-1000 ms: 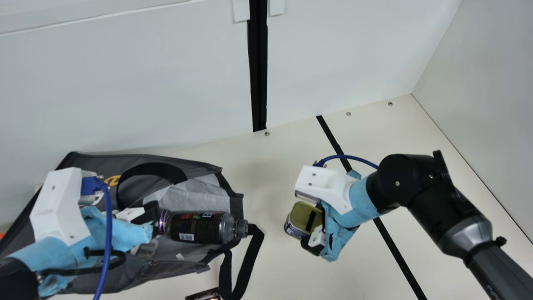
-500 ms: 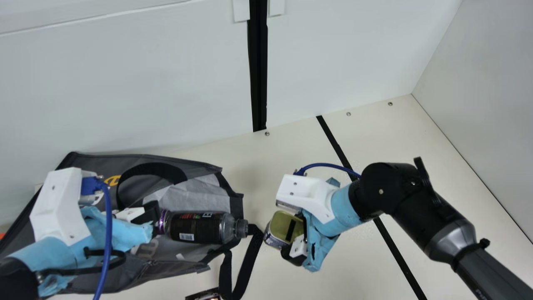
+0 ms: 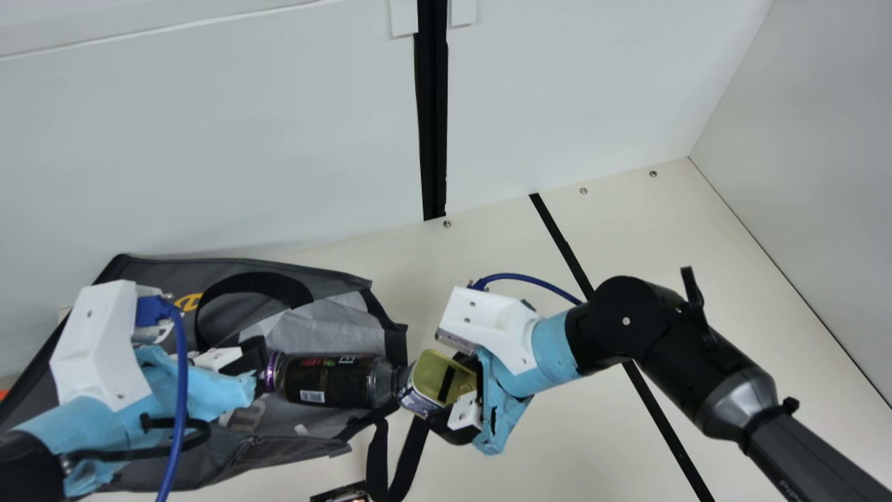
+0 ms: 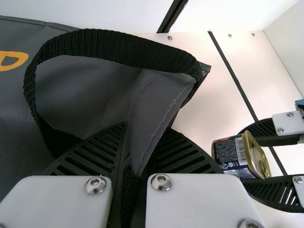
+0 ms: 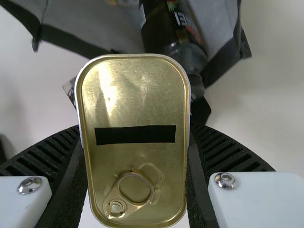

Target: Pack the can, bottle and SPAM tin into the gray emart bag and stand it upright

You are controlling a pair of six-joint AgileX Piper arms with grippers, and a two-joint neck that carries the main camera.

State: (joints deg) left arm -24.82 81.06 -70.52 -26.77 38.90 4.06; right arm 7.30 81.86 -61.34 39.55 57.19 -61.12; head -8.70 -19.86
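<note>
Your right claw (image 3: pixel 443 392) has carried the SPAM tin (image 3: pixel 428 375) across toward the bag's open mouth since the earlier frame, while your left claw (image 3: pixel 254 361) has stayed put. You have the tin gripped between the right claw's two fingers, its gold lid facing that claw's wrist camera. Beyond the tin from that claw, the bottle (image 3: pixel 327 380) lies on its side in the gray emart bag (image 3: pixel 150 273), neck toward you; whether they touch, you can't tell. Your left claw is clenched on the bag's fabric, close beside a black handle (image 3: pixel 254 282).
</note>
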